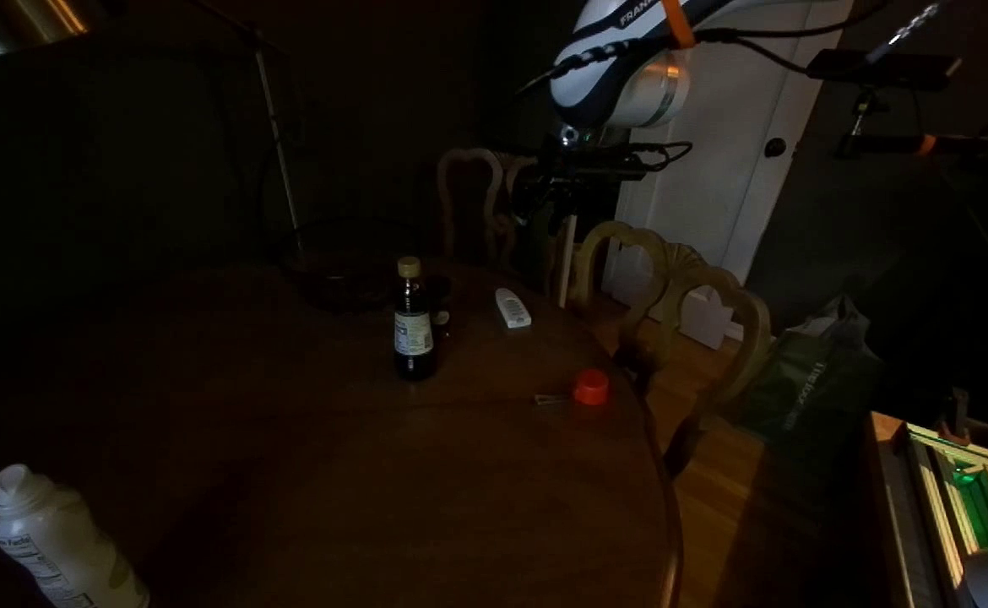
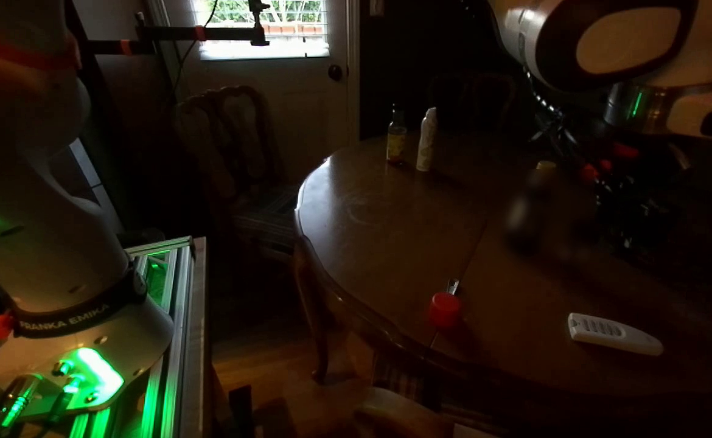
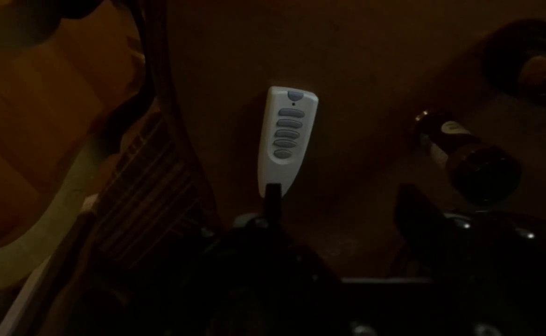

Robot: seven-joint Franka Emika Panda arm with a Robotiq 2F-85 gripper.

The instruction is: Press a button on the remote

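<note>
In an exterior view, from the left, the table (image 1: pixel 291 473) carries a white bottle (image 1: pixel 63 540), a dark bottle (image 1: pixel 414 333) and, near the edge, the remote (image 1: pixel 512 307). The fingers (image 3: pixel 273 203), spread apart in the wrist view, hang above the table; a small red object (image 1: pixel 591 387) sits farther right.

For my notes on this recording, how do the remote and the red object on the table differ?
Shape: the remote is a slim, tapering bar; the red object is round and squat.
Length: the remote is longer than the red object.
Surface: the remote carries grey buttons, while the red object shows none.
Both rest on the table, apart from each other.
</note>
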